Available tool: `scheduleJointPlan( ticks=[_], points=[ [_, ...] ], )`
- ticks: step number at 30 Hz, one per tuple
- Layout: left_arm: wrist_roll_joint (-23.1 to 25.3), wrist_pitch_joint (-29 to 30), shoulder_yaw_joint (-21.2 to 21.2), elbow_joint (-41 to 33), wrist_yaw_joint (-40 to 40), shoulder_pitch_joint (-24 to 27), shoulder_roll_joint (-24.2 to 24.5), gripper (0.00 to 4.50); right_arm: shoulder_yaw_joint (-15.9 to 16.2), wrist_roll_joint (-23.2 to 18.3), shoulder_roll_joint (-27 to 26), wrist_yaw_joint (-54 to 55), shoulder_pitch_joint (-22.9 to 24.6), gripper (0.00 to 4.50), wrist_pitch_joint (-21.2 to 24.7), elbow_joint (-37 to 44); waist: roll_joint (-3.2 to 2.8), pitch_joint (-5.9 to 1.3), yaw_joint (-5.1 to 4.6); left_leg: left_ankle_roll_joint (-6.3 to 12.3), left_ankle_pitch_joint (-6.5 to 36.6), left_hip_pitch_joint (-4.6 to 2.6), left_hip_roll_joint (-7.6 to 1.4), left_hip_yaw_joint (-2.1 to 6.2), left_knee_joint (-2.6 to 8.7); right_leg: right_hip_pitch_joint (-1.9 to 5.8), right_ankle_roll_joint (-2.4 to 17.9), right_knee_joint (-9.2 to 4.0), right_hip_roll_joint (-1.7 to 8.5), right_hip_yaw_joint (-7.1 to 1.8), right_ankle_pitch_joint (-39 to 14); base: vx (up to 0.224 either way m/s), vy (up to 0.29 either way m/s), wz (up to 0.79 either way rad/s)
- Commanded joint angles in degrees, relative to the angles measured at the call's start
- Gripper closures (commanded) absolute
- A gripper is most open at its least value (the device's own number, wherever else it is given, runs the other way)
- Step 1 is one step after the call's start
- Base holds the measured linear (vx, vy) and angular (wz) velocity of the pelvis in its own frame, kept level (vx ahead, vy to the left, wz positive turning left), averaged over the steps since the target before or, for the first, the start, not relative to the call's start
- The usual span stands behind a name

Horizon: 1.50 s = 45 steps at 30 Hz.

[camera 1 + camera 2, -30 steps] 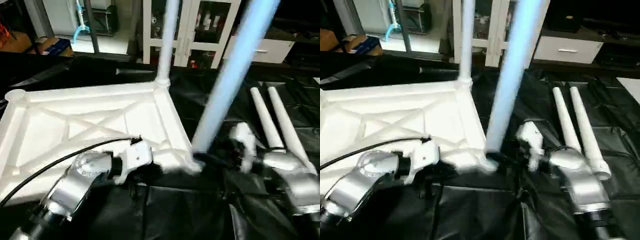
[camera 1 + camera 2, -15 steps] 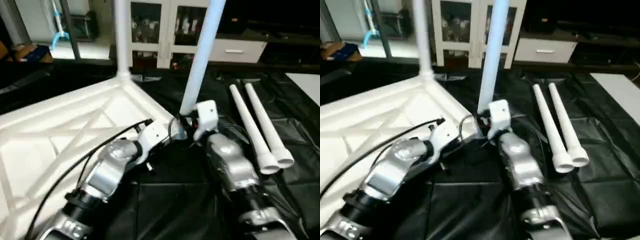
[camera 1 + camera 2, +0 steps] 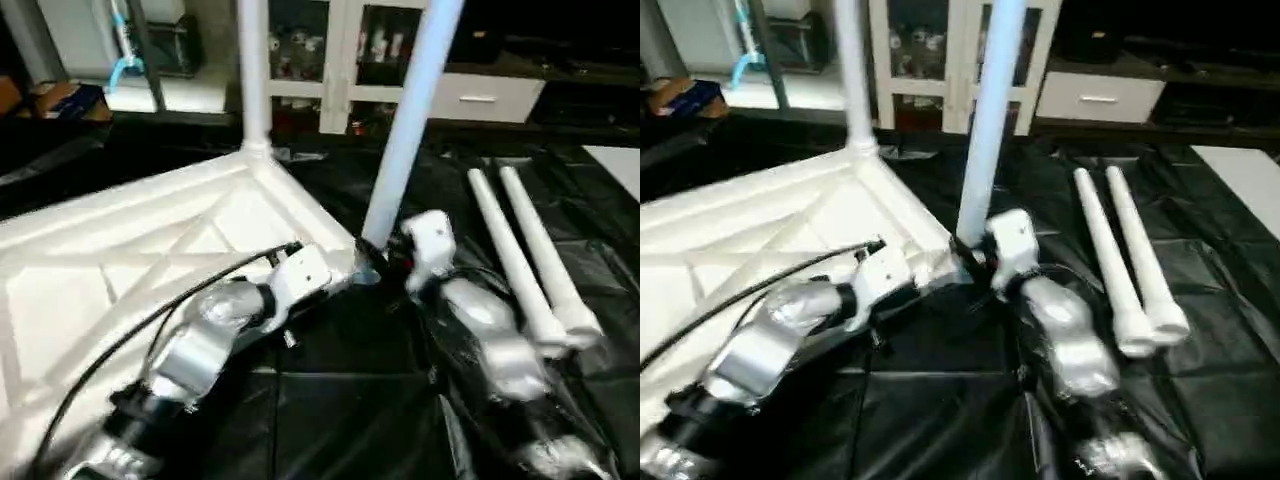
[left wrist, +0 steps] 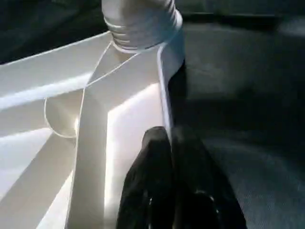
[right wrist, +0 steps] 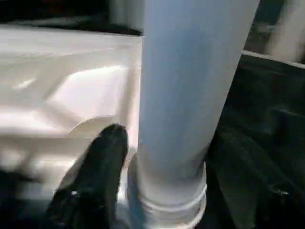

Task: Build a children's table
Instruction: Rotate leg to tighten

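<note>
The children's table top [image 3: 150, 250] lies upside down on the black sheet, its X ribs facing up. One white leg [image 3: 255, 75] stands in the far corner socket. A second leg [image 3: 405, 130] rises, slightly tilted, from the near right corner socket. My left gripper [image 4: 164, 152] is shut on the top's rim just beside that corner. My right gripper [image 5: 171, 157] is open, with a finger [image 5: 95, 176] on each side of the second leg's base. Two loose legs [image 3: 525, 260] lie side by side on the sheet to the right.
A white glass-door cabinet [image 3: 340, 60] and a white drawer unit [image 3: 480, 100] stand behind the work. The black sheet [image 3: 340, 400] covers the surface in front. A black cable [image 3: 150, 310] runs along my left forearm over the table top.
My right gripper's fingers have spread apart around the second leg's base. The left gripper has kept its hold on the rim. The camera has shifted and tilted.
</note>
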State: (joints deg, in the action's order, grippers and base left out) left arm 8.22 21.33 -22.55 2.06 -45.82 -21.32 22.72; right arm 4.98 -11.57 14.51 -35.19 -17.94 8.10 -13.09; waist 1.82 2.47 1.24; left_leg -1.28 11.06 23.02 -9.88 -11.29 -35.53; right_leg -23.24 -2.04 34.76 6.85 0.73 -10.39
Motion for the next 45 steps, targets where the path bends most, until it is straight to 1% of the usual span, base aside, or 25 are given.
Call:
scheduleJointPlan(
  ticks=[1,2,3,4,5,6,8,10,11,12,14,15,19,21,22,25,31,35,36,37,40,41,43,44,45],
  points=[
    [-1.41,-3.11,-2.61,-0.45,-5.43,1.65,1.54,4.5,0.2,-3.13,2.36,-6.74,0.2,1.25,1.15,5.43,-0.6,-3.28,0.33,0.81,15.94,-1.74,-2.63,1.33,5.76,1.36,10.36,-3.63,0.42,-0.7,-5.95,0.054,-0.019,0.0],
    [-1.41,-3.11,-2.61,-0.45,-5.43,1.65,1.54,4.5,0.2,-3.13,2.36,-6.74,0.2,1.2,1.15,5.43,-0.57,-3.36,0.46,1.31,13.53,-1.48,-2.75,1.31,5.71,1.64,11.12,-3.19,0.45,-0.63,-3.35,0.054,-0.019,0.0],
    [-2.4,-5.15,-2.59,-1.48,-8.03,2.71,3.84,4.5,-0.09,-4.39,6.54,-11.52,1.46,1.16,2.67,7.06,-0.76,-3.27,0.74,1.38,12.7,-1.88,-2.7,1.05,5.54,1.29,11.86,-3.15,0.23,-0.62,-2.29,0.0,0.0,0.0],
    [-2.7,-5.49,-2.52,-1.74,-8.61,2.95,4.28,4.5,-0.07,-4.67,7.55,-12.71,1.75,1.16,3.09,7.45,-0.69,-3.3,0.84,1.47,12.16,-1.93,-2.72,1.08,5.51,1.54,12.08,-3.04,0.11,-0.58,-1.72,0.0,0.0,0.0],
    [-4.17,-6.45,-2.09,-2.9,-10.91,3.88,5.81,4.5,0.08,-5.29,11.49,-17.1,2.79,1.16,3.63,8.81,-0.74,-3.3,1.28,1.77,11.49,-2.17,-2.84,0.96,5.43,1.63,12.59,-2.92,0.21,-0.64,-0.45,0.0,0.0,0.0],
    [-4.64,-6.63,-1.93,-3.24,-11.53,4.13,6.17,4.5,0.09,-5.36,12.51,-18.1,3.05,1.16,3.53,9.18,-0.72,-3.22,1.53,1.88,10.94,-2.05,-2.86,0.98,5.46,1.83,12.97,-2.8,0.23,-0.6,0.03,0.0,0.0,0.0],
    [-5.91,-7.1,-1.87,-4.62,-13.48,4.78,7.34,4.5,-0.75,-6.64,14.17,-20.08,3.1,1.16,4.32,9.31,-0.64,-3.17,1.47,1.79,11.99,-2.04,-2.8,0.88,5.57,1.73,13.37,-2.91,0.3,-0.61,-1.53,0.0,0.0,0.0],
    [-6.73,-7.19,-1.76,-5.48,-14.46,5.11,7.92,4.5,-1.02,-6.76,15.24,-21.58,2.78,1.16,3.93,8.3,-0.54,-2.96,1.36,1.14,14.41,-1.94,-2.84,0.92,5.81,1.65,13.17,-3.25,0.44,-0.69,-5.42,0.0,0.0,0.0],
    [-6.83,-7.38,-1.71,-5.48,-14.58,5.14,8.02,4.5,-0.83,-6.55,15.68,-22.33,2.68,1.16,3.51,7.9,-0.51,-2.87,1.29,0.46,16.26,-2.04,-2.92,0.96,5.94,1.51,12.8,-3.49,0.49,-0.72,-8.09,0.0,0.0,0.0],
    [-6.82,-7.58,-1.65,-5.41,-14.64,5.15,8.12,4.5,-0.74,-6.46,15.93,-22.92,2.51,1.16,3.34,7.33,-0.27,-2.76,1.26,-0.08,17.56,-2.13,-2.99,0.97,6.03,1.34,12.35,-3.75,0.51,-0.78,-10.1,0.0,0.0,0.0],
    [-6.83,-8.0,-1.57,-5.18,-14.71,5.11,8.25,4.5,-0.61,-6.59,16.22,-24.0,2.27,1.16,3.34,6.66,-0.43,-2.69,1.25,-0.89,18.61,-2.17,-2.98,1.07,6.14,1.18,11.71,-3.9,0.56,-0.83,-12.08,0.0,0.0,0.0],
    [-6.84,-8.14,-1.55,-5.09,-14.71,5.08,8.28,4.5,-0.55,-6.68,16.31,-24.5,2.15,1.43,3.34,6.35,-0.41,-2.71,1.2,-1.23,19.13,-2.16,-2.96,1.14,6.18,1.15,11.3,-3.96,0.55,-0.83,-12.79,0.0,0.0,0.0],
    [-7.77,-8.15,-1.48,-5.47,-15.45,5.27,8.57,4.5,0.34,-8.03,16.98,-27.56,1.92,1.56,3.27,5.3,-0.43,-2.86,1.2,-1.14,18.15,-2.11,-2.94,1.18,6.1,1.19,11.23,-3.76,0.51,-0.81,-11.13,0.0,0.0,0.0],
    [-7.99,-8.28,-1.41,-5.36,-15.73,5.21,8.78,4.5,0.61,-8.15,16.62,-28.64,1.53,1.88,3.48,4.33,-0.34,-2.98,1.23,-0.47,15.97,-1.98,-2.87,1.08,5.93,1.35,12.04,-3.51,0.44,-0.76,-8.28,0.0,0.0,0.0],
    [-8.03,-8.31,-1.41,-5.32,-15.71,5.21,8.82,4.5,0.72,-8.07,16.51,-28.92,1.45,1.88,3.44,4.04,-0.32,-2.97,1.21,-0.29,15.59,-1.93,-2.85,1.07,5.91,1.41,12.21,-3.47,0.45,-0.75,-7.88,0.0,0.0,0.0],
    [-8.01,-8.27,-1.43,-5.29,-15.61,5.26,8.83,4.5,0.93,-7.99,16.03,-29.43,1.58,2.19,3.49,3.56,-0.35,-2.99,1.26,0.37,14.45,-1.97,-2.86,0.98,5.82,1.49,12.85,-3.36,0.45,-0.73,-6.97,0.0,0.0,0.0],
    [-8.11,-8.24,-1.43,-5.03,-15.47,5.3,8.82,4.5,1.08,-8.18,14.43,-28.45,1.93,2.6,3.54,2.72,-0.33,-2.89,1.16,0.01,15.71,-1.99,-2.91,1.01,5.94,1.42,12.68,-3.54,0.5,-0.76,-9.06,0.0,0.0,0.0],
    [-8.14,-8.28,-1.61,-4.67,-15.15,5.33,8.65,4.5,0.77,-7.98,12.92,-26.95,2.65,2.63,3.01,1.31,-0.32,-2.84,0.9,-0.65,17.17,-1.91,-2.89,1.08,6.05,1.33,12.27,-3.69,0.55,-0.77,-10.7,0.0,0.0,0.0],
    [-8.14,-8.03,-1.64,-4.46,-14.74,5.2,8.26,4.5,0.3,-7.65,11.46,-24.58,2.72,2.64,2.73,0.33,-0.45,-2.76,0.82,-0.9,17.6,-1.91,-2.88,1.12,6.13,1.24,12.11,-3.79,0.52,-0.79,-11.18,0.0,0.0,0.0],
    [-8.12,-7.9,-1.64,-4.4,-14.54,5.15,8.07,4.5,0.12,-7.44,10.86,-23.53,2.71,2.64,2.58,-0.03,-0.41,-2.75,0.73,-1.0,17.96,-1.9,-2.85,1.1,6.14,1.2,12.03,-3.81,0.5,-0.8,-11.54,0.0,0.0,0.0],
    [-7.65,-7.01,-1.87,-4.11,-13.53,4.94,7.34,4.5,-0.39,-6.46,8.48,-19.21,2.85,2.64,2.13,-0.83,-0.38,-2.49,0.44,-2.3,21.35,-1.86,-2.84,1.3,6.43,0.94,10.98,-4.2,0.58,-0.83,-16.09,0.0,0.0,0.0],
    [-7.62,-6.97,-1.87,-4.1,-13.5,4.93,7.32,4.5,-0.4,-6.43,8.42,-19.08,2.86,2.64,2.12,-0.85,-0.39,-2.4,0.28,-3.04,22.93,-1.81,-2.82,1.47,6.59,0.86,10.11,-4.38,0.62,-0.81,-18.71,0.0,0.0,0.0],
    [-5.85,-5.23,-2.59,-3.01,-10.98,4.2,5.71,4.5,-0.32,-3.81,4.94,-11.58,3.02,2.64,2.38,-2.25,-0.3,-2.19,0.09,-4.07,25.51,-1.97,-2.84,1.7,6.71,0.47,8.76,-4.76,0.68,-0.86,-22.63,0.0,0.0,0.0],
    [-5.57,-4.85,-2.69,-2.78,-10.44,4.04,5.3,4.5,-0.29,-3.22,4.24,-9.98,2.99,2.64,2.58,-2.65,-0.33,-2.03,-0.1,-4.93,27.32,-2.07,-2.72,1.84,6.81,0.2,7.71,-5.12,0.73,-0.86,-25.87,0.0,0.0,0.0],
    [-4.94,-3.58,-2.99,-1.88,-8.62,3.47,3.56,4.5,-0.08,-1.02,1.57,-4.0,2.72,2.64,3.38,-4.5,-0.35,-1.88,-0.3,-5.84,29.33,-2.22,-2.62,2.08,6.87,-0.16,6.58,-5.5,0.78,-0.81,-29.39,0.0,0.0,0.0]
  ],
)
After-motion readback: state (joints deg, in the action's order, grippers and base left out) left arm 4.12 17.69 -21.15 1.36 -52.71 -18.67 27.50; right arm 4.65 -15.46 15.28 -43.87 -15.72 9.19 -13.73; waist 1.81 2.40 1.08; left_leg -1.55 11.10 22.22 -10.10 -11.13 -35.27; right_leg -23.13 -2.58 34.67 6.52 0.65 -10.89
